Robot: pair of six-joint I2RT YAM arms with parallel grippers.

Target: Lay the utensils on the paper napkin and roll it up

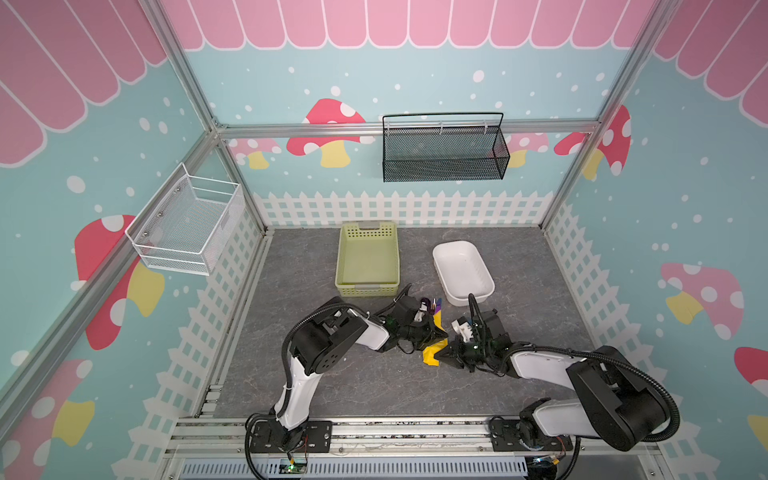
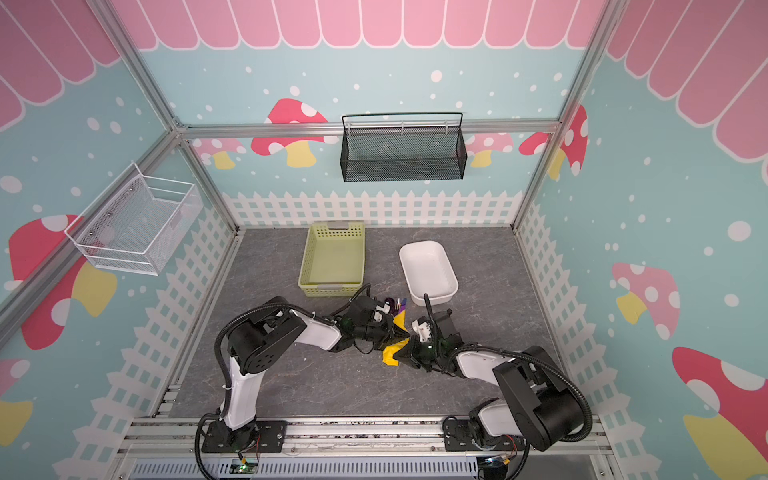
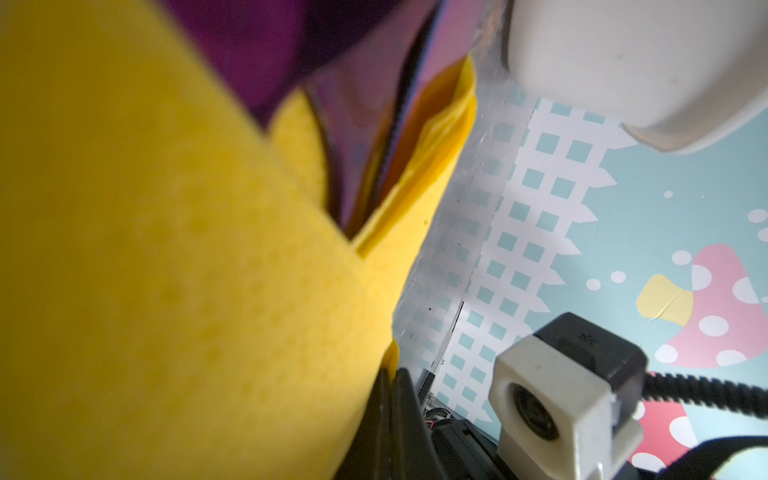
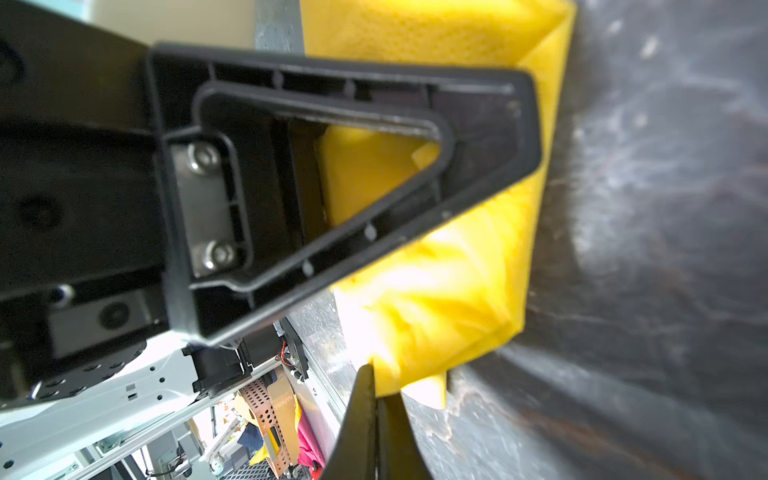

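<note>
The yellow paper napkin [image 1: 431,356] is folded around the utensils [image 1: 433,304] in the middle of the table, and their purple heads stick out at its far end. My left gripper [image 1: 441,332] is shut on the napkin's edge [image 3: 166,270]. In the left wrist view the purple utensils [image 3: 365,124] lie inside the fold. My right gripper [image 1: 437,357] is shut on a near corner of the napkin [image 4: 457,291], right beside the left gripper's black finger [image 4: 374,166]. Both top views show the two grippers [image 2: 405,330] [image 2: 398,355] tip to tip at the napkin [image 2: 390,357].
A pale green basket [image 1: 368,259] and a white tub [image 1: 463,272] stand just behind the arms. A black mesh basket [image 1: 444,151] hangs on the back wall and a white wire basket [image 1: 187,224] on the left wall. The table is grey stone.
</note>
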